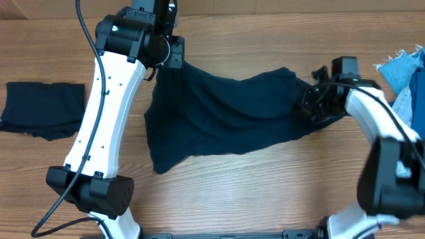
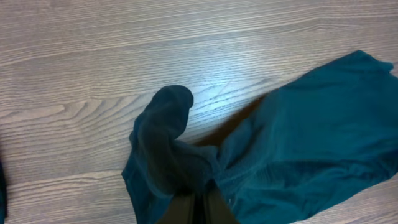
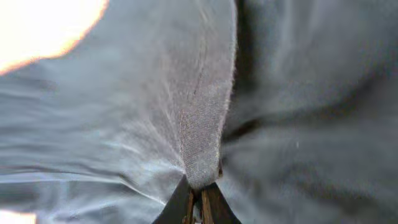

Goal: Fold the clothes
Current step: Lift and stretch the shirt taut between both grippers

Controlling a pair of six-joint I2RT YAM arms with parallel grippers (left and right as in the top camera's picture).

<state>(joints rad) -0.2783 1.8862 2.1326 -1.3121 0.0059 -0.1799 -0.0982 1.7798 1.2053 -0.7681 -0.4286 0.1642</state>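
- Two grippers hold one dark blue cloth (image 1: pixel 226 113) in the overhead view. The left gripper (image 1: pixel 167 56) pinches one end and the right gripper (image 1: pixel 311 99) pinches the other. The cloth sags between them.
- Left wrist: its fingers (image 2: pixel 181 213) are clenched on a bunch of cloth right in front of them.
- Right wrist: the jaws squeeze a fold tight.
- I think this is the spreading step. Next, the cloth needs laying flat between the grippers.

Overhead looks straight down; both wrist views face the dark garment (image 1: pixel 226 113) up close.
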